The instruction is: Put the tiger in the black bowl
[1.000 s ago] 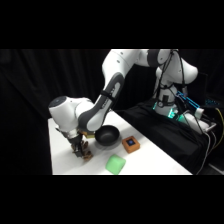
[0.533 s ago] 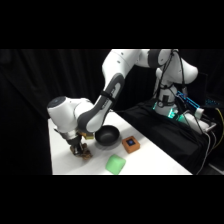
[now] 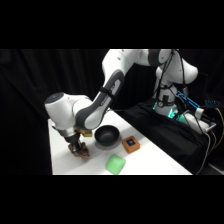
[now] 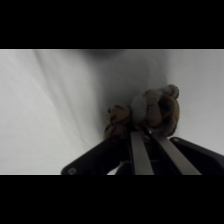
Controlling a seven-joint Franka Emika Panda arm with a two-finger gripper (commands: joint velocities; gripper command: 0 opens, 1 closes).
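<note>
One change since a second ago: my claw (image 3: 79,148), already low on the tabletop (image 3: 150,162), now pinches the tiger (image 4: 150,112); the black bowl (image 3: 107,135) waits just beside.

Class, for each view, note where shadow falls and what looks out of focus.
Wrist view: the tiger is soft-edged, a dark shadow spreading on the table above it. Side view: dark background, table brightly lit, black bowl glossy.

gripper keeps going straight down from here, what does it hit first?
The table: the tiger is already held between the gripper fingertips. They already touch it.
</note>
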